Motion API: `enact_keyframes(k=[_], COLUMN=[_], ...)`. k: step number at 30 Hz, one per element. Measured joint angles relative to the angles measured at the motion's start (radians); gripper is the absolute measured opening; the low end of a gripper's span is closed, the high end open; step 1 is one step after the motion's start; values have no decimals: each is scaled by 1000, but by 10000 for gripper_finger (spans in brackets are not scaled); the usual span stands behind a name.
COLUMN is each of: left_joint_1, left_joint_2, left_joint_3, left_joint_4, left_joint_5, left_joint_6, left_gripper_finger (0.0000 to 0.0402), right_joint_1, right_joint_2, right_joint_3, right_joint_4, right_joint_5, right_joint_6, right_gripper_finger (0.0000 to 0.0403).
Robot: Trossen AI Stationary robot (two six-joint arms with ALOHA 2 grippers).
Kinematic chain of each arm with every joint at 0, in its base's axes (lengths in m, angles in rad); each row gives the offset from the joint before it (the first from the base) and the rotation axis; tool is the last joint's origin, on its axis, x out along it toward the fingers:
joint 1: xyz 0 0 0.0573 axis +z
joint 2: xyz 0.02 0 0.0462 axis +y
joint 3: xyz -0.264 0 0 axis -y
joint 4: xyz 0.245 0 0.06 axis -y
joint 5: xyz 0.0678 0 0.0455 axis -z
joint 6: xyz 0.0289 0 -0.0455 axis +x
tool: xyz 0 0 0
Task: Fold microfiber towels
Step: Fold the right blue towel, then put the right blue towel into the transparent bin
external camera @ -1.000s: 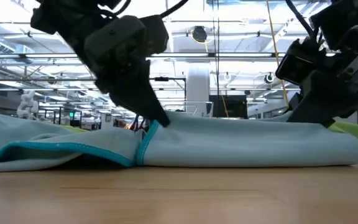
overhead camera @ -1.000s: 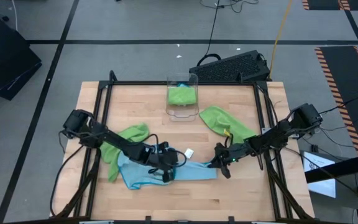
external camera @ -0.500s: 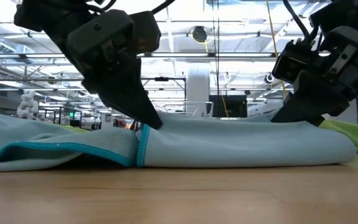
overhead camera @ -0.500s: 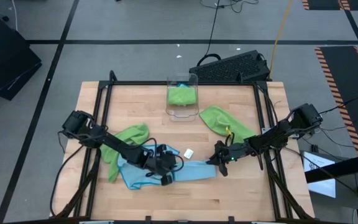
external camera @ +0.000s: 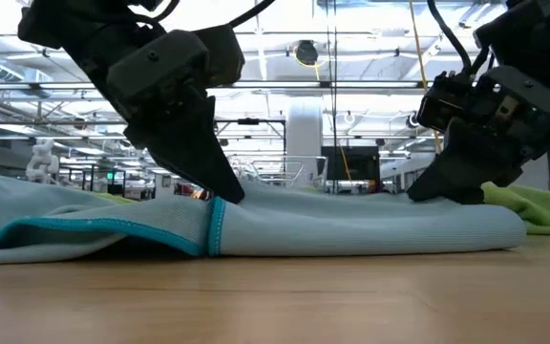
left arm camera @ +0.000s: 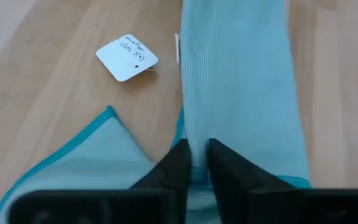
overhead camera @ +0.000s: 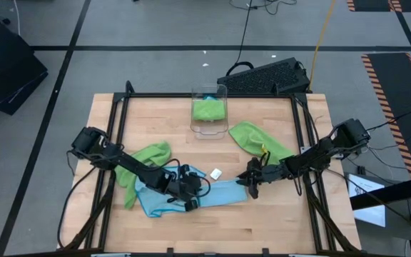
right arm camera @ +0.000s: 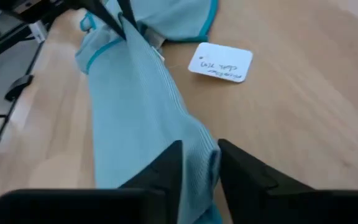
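Blue towel (overhead camera: 202,195) is lying folded into a long strip low in the centre of the high view, and I am judging this 1 only partly done. My left gripper (left arm camera: 193,163) is sitting narrow over its fold with cloth between the fingers; my right gripper (right arm camera: 199,163) is standing slightly parted at the strip's end, possibly releasing. 2 green towels (overhead camera: 143,163) are waiting unfolded, another is sitting in the bin (overhead camera: 210,107). Low view is showing both fingertips.
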Motion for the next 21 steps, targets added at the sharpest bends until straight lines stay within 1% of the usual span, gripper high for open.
enact_keyframes(k=[3, 6, 8, 11, 14, 16, 18, 21], left_joint_1=[0, 0, 0, -11, -30, -41, -46, -45], left_joint_2=[-7, -55, -102, -171, -203, -194, -157, -72], left_joint_3=[0, -1, -1, -1, 1, 0, 1, 0], left_joint_4=[-22, -72, -116, -154, -95, -34, 68, 212], left_joint_5=[-34, -59, -63, -97, -123, -123, -123, -123], left_joint_6=[2, -3, -5, -9, 58, 120, 163, 221], left_gripper_finger=[106, 143, 161, 180, 185, 184, 177, 161], right_joint_1=[-1, -5, -7, -7, 1, 19, 44, 64], right_joint_2=[0, -4, -23, -72, -141, -171, -180, -133], right_joint_3=[0, 0, 0, -1, -1, -1, -1, 0], right_joint_4=[3, 1, -6, -12, -15, 10, 47, 168], right_joint_5=[54, 58, 58, 59, 72, 102, 122, 129], right_joint_6=[-6, -14, -15, -61, -139, -237, -318, -376], right_gripper_finger=[137, 160, 168, 170, 167, 164, 159, 149])
